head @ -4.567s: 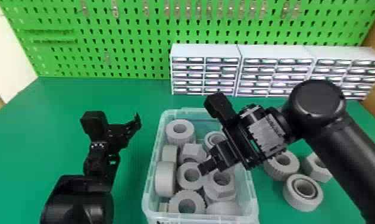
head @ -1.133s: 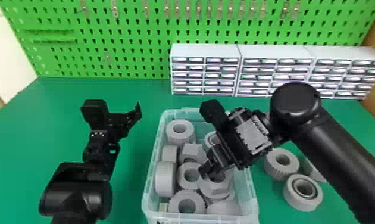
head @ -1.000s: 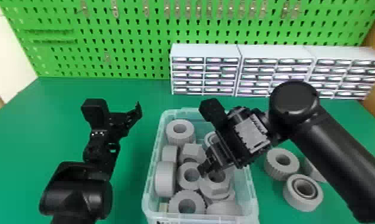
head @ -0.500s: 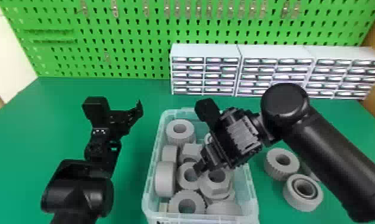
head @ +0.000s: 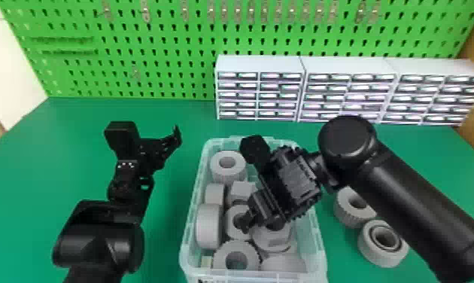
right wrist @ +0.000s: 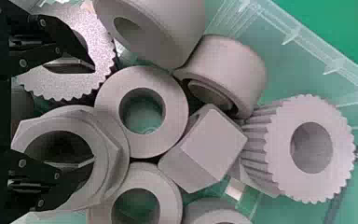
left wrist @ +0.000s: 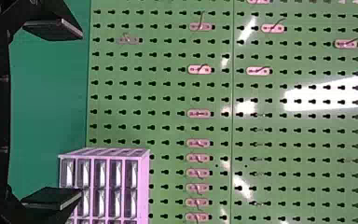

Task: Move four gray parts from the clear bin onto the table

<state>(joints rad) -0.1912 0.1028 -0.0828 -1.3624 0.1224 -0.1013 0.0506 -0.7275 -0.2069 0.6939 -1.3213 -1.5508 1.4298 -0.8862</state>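
Right claw [head: 246,221]: spread, over the clear bin [head: 318,241]
Left claw [head: 174,140]: spread, beyond bin's left edge
Gray parts [head: 210,230]: several in bin; three on desk [head: 180,113], past bin's right edge

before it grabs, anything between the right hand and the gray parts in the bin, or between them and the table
Nothing visible stands between the right hand and the gray parts inside. The clear bin's walls stand between those parts and the table. Gray parts also lie beyond its right side.
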